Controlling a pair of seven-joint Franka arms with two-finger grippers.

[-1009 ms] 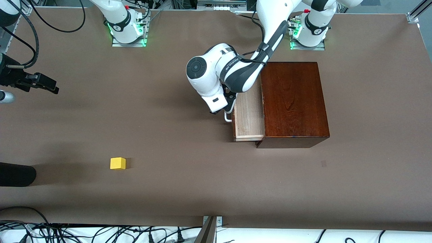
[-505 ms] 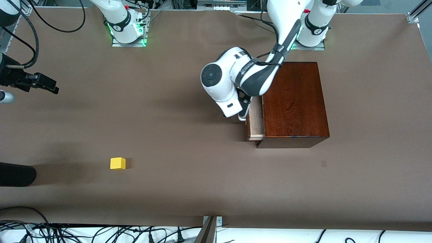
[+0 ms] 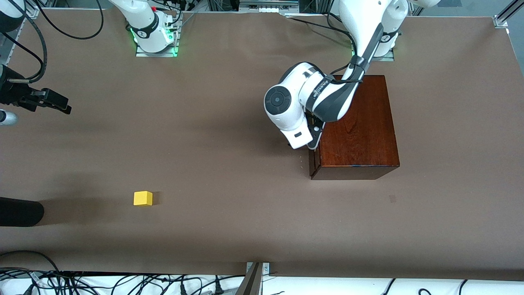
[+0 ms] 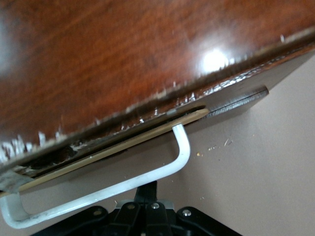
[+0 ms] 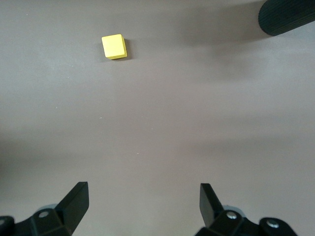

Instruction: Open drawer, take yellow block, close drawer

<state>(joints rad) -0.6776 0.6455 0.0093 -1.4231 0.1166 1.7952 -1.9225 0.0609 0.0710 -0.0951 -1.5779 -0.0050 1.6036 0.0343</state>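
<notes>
The drawer [image 3: 313,163] is pushed into the glossy dark wooden box [image 3: 355,123], with only a thin pale strip [image 4: 123,143] showing at its front. My left gripper [image 3: 312,143] is shut, its closed fingertips [image 4: 147,189] against the white U-shaped handle [image 4: 147,175], not around it. The yellow block [image 3: 143,198] lies on the brown table, nearer to the front camera than the box and toward the right arm's end. My right gripper [image 3: 55,103] waits open over that end of the table. In the right wrist view the yellow block [image 5: 113,46] lies well ahead of the right gripper [image 5: 142,196].
A black cylinder [image 3: 20,211] juts in over the table edge at the right arm's end, near the block, and shows as the black cylinder [image 5: 288,15] in the right wrist view. Cables [image 3: 123,282] run along the table edge nearest the front camera.
The left arm has pushed the drawer in from half open to almost flush with the box. The block and the right arm have not moved.
</notes>
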